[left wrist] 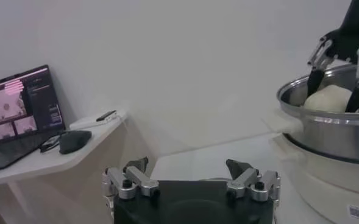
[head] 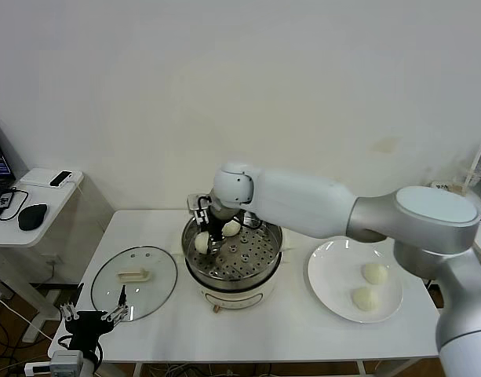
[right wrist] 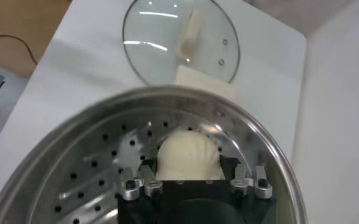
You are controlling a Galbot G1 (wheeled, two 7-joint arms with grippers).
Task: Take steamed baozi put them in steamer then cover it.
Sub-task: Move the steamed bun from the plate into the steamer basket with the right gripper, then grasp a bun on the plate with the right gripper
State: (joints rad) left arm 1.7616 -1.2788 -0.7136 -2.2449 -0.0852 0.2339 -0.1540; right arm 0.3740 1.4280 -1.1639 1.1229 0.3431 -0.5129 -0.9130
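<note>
Head view shows the right hand (head: 208, 232) reaching down inside the steamer (head: 260, 271), its fingers closed around a bun (head: 202, 242) at the pot's left side. A second bun (head: 231, 228) already sits on the perforated tray just beside it, toward the back. Two more buns (head: 374, 273) wait on the plate (head: 326, 271) to the right of the steamer, so I judge the loading to be about half done.

From the right wrist view, the held bun (right wrist: 188, 155) is cradled between the fingers (right wrist: 144, 182) low over the tray, close to the pot wall; whether it is touching the tray or just above it I cannot tell. Placing it toward the edge, next to the first, seems meant to leave the bare part of the tray for the other two.

The lid (head: 134, 281) lies flat on the tabletop (head: 287, 330) to the left of the steamer, handle up, well clear of the pot mouth so the arm can come in from above; lying that way it is also ready to be lifted by the handle at the end.

The left hand (head: 91, 318) is parked well above the tabletop's front left corner, near the lid, fingers spread wide and holding nothing, probably waiting its turn to do the covering.
</note>
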